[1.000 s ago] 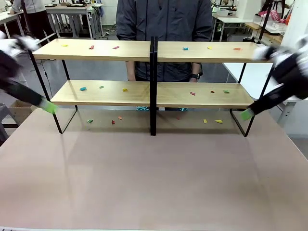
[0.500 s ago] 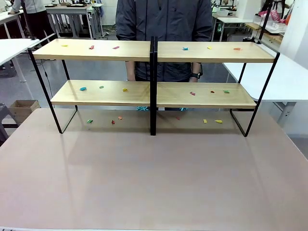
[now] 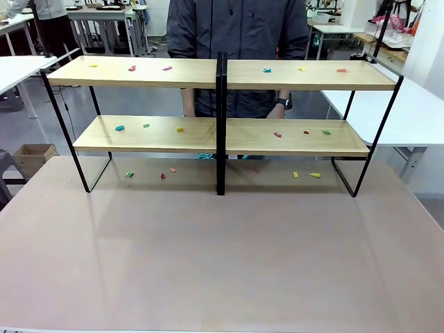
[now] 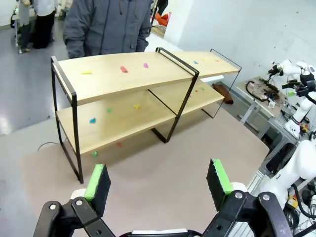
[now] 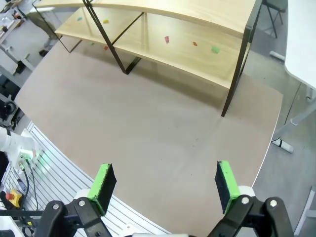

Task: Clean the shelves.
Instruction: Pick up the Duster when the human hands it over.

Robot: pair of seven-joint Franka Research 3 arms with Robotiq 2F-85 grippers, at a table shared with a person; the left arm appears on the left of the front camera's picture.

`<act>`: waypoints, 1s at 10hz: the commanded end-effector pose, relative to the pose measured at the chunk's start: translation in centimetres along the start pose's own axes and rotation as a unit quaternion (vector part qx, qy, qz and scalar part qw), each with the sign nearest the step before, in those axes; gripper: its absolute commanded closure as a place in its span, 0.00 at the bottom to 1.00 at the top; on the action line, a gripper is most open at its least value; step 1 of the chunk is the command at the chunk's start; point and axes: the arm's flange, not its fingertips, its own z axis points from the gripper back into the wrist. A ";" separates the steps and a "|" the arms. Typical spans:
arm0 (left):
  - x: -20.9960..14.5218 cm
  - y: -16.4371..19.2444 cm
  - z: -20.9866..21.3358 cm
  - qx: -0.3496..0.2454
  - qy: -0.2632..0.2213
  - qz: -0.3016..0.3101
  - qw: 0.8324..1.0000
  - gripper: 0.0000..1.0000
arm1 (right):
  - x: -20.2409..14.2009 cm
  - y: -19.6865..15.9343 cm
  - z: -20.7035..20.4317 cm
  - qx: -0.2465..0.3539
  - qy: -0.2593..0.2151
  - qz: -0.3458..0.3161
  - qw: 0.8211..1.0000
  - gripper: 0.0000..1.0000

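Where the left wrist view looks down, the left claw point(image 4: 158, 180) is seen spread wide, nothing held between its green pads point(image 4: 94, 181), above the counter point(image 4: 163, 148). The shelves point(image 4: 123, 79) are found ahead of this claw and well apart from it, viewed from one end, with bare counter between. Small coloured scraps point(image 4: 124, 69) are noted on the upper and lower boards, and a few on the counter beneath the rack.

The right claw point(image 5: 165, 182) is likewise spread and empty, held high over the counter near its edge. The shelves are ahead of it, well apart, with red and green scraps seen on the lower board.

From the front, the shelves are seen standing on the counter's far part. A person point(image 3: 236, 35) in a dark jacket is placed just behind the black central upright point(image 3: 220, 125).
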 end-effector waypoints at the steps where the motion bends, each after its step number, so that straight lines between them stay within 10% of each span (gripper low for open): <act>1: -3.3 -0.7 -2.8 0.005 0.023 0.000 1.000 0.00 | 0.1 -0.7 -1.0 0.013 -0.008 0.012 1.000 0.00; 10: 2.3 0.2 -10.2 0.057 0.165 0.002 0.985 0.00 | 0.5 -2.1 -3.7 0.033 0.013 0.025 0.999 0.00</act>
